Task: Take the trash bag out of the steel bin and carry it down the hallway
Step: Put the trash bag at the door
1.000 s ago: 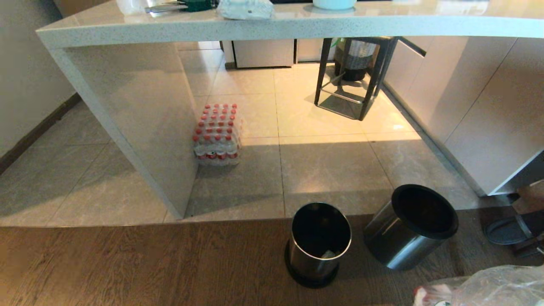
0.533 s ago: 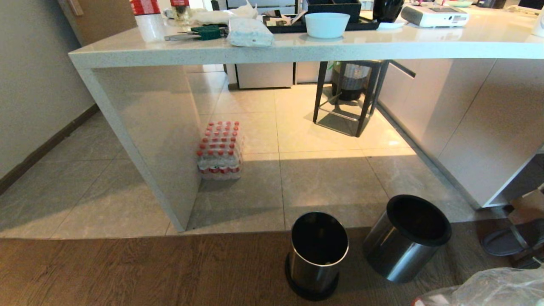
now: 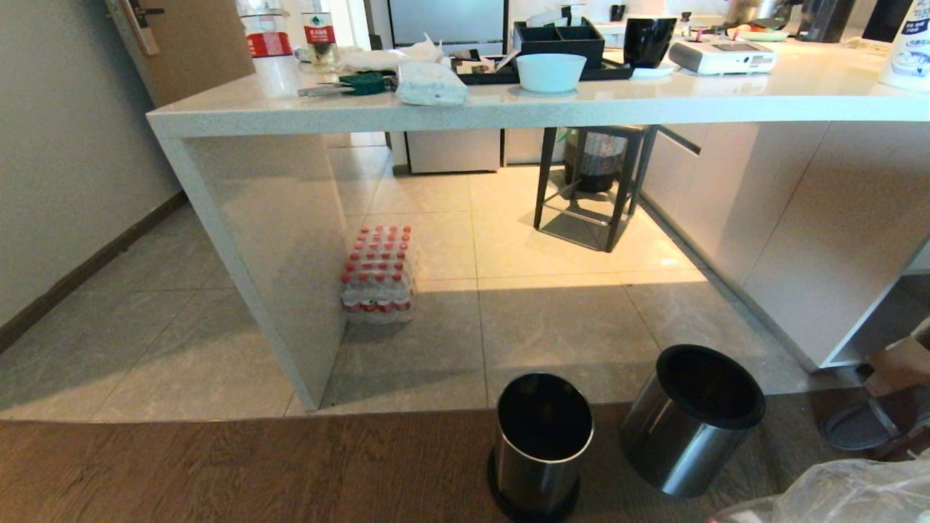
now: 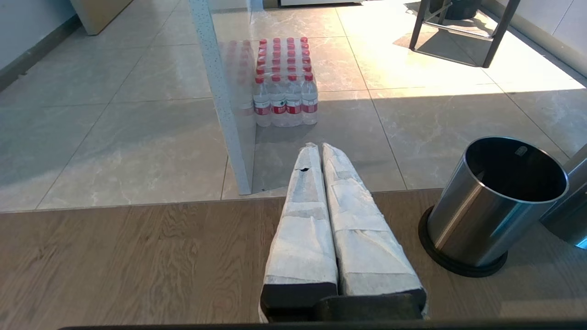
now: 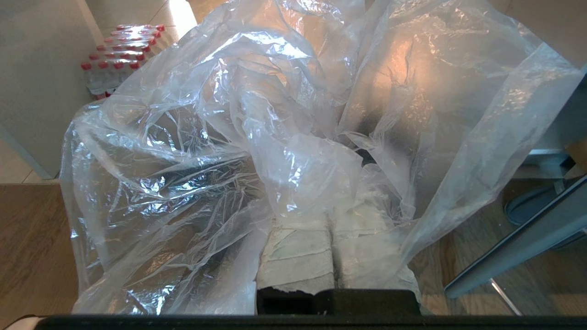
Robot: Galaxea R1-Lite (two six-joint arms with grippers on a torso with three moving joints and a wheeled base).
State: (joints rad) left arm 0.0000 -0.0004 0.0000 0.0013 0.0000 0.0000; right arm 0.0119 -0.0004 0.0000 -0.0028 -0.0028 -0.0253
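**Bag out of bin, pinched in right claw at kitchen edge**

Head view: wood-plank floor [image 3: 218, 472] in the foreground gives way to grey-beige marbled tiles [image 3: 567, 327] under a pale speckled stone counter [image 3: 508, 109]. Two steel cylinders stand at the seam of wood and tile: the steel bin [image 3: 541, 443] upright with a dark inside, and a second steel cylinder [image 3: 694, 421] just beside it, tilted, with a black rim. A shrink-wrapped pack of red-capped bottles [image 3: 379, 272] sits against the counter's side panel. A black stool [image 3: 592, 181] stands further back in bright light. A white bowl [image 3: 550, 71] and other clutter are on the countertop. A dark baseboard runs along the left wall. The trash bag [image 3: 850, 494] shows only as clear crinkled plastic at the lower right corner.

Left wrist view: the left gripper [image 4: 316, 149] hangs over the wood floor, its white-wrapped fingers pressed together, holding nothing. The bin stands near it on the planks; the bottle pack lies ahead on tile.

Right wrist view: the right gripper [image 5: 332, 220] is closed on the trash bag [image 5: 206, 151], the film billowing over the wrapped fingers. Wood floor shows below; a grey slipper [image 5: 527, 208] lies off to one side.
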